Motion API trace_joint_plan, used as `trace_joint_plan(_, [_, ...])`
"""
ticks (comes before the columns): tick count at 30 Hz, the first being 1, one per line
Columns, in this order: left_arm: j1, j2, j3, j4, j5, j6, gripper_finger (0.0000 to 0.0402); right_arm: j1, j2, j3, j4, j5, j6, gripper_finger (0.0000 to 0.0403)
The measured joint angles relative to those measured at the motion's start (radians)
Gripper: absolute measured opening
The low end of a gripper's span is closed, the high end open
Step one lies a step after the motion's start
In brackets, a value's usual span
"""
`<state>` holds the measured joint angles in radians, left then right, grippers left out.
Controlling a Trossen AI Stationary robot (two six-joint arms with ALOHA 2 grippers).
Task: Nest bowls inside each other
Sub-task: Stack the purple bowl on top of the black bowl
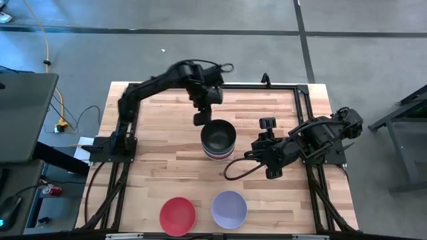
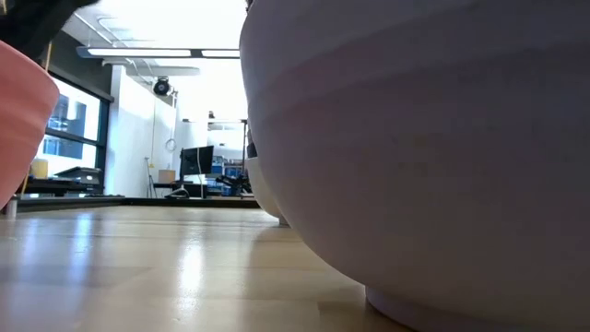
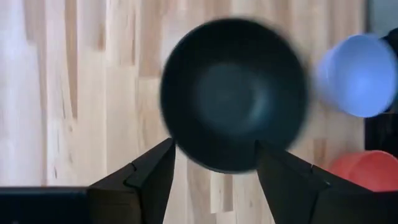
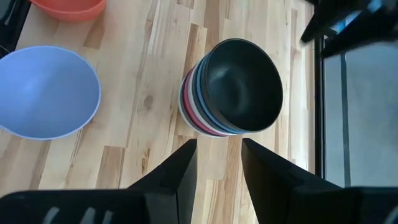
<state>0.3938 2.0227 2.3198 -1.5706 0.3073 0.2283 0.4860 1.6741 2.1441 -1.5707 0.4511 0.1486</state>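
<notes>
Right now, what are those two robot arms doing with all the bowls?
They're stacking bowls inside each other. The left pincer hangs open right above the stack in the middle of the table, with a black bowl on top. The right pincer waits open beside the stack. A red bowl and a lavender bowl sit apart, not stacked yet.

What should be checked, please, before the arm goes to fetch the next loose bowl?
1. Left gripper open, above the stack: ok.
2. Top round black plastic bowl seated level in the stack of nested bowls: ok.
3. Round red plastic bowl loose at the table's near edge: ok.
4. Round lavender plastic bowl loose beside it, apart: ok.
5. Right gripper open, empty, beside the stack: ok.
</notes>
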Motion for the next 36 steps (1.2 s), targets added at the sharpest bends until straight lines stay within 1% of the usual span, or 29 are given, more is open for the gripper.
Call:
trace_joint_plan(4, [-0.032,-0.074,-0.001,0.0,0.011,-0.001,0.0209,0.009,0.0,0.0,0.0,-0.009,0.003,0.0119])
trace_joint_plan(6, [-0.05,-0.109,-0.002,0.0,0.008,-0.008,0.0209,0.01,0.0,0.0,0.0,-0.063,0.025,0.0119])
trace_joint_plan(10, [-0.095,-0.214,-0.002,0.0,0.004,-0.032,0.0209,0.011,0.0,0.0,0.0,-0.211,0.091,0.0119])
trace_joint_plan(12, [-0.126,-0.261,-0.002,0.0,0.0,-0.043,0.0209,0.013,0.0,0.0,0.0,-0.251,0.144,0.0119])
trace_joint_plan(15, [-0.177,-0.325,-0.002,0.0,-0.013,-0.064,0.0209,0.023,0.0,0.0,0.0,-0.261,0.23,0.0119])
trace_joint_plan(18, [-0.242,-0.39,-0.002,0.0,-0.072,-0.096,0.0209,0.032,0.01,0.0,0.002,-0.252,0.302,0.0119])
trace_joint_plan(22, [-0.345,-0.463,-0.019,0.001,-0.139,-0.133,0.0209,0.032,0.057,0.0,0.004,-0.254,0.368,0.0119])
trace_joint_plan(25, [-0.43,-0.523,-0.083,0.0,-0.222,-0.175,0.0209,0.032,0.108,0.0,0.004,-0.276,0.38,0.0119])
trace_joint_plan(28, [-0.503,-0.587,-0.175,0.005,-0.292,-0.222,0.0209,0.032,0.17,0.0,0.007,-0.309,0.398,0.0119])
trace_joint_plan(32, [-0.575,-0.668,-0.317,0.051,-0.344,-0.279,0.0209,0.034,0.247,0.0,0.012,-0.315,0.416,0.0119])
trace_joint_plan(36, [-0.635,-0.759,-0.462,0.119,-0.367,-0.325,0.0209,0.042,0.318,0.0,0.035,-0.314,0.461,0.0119])
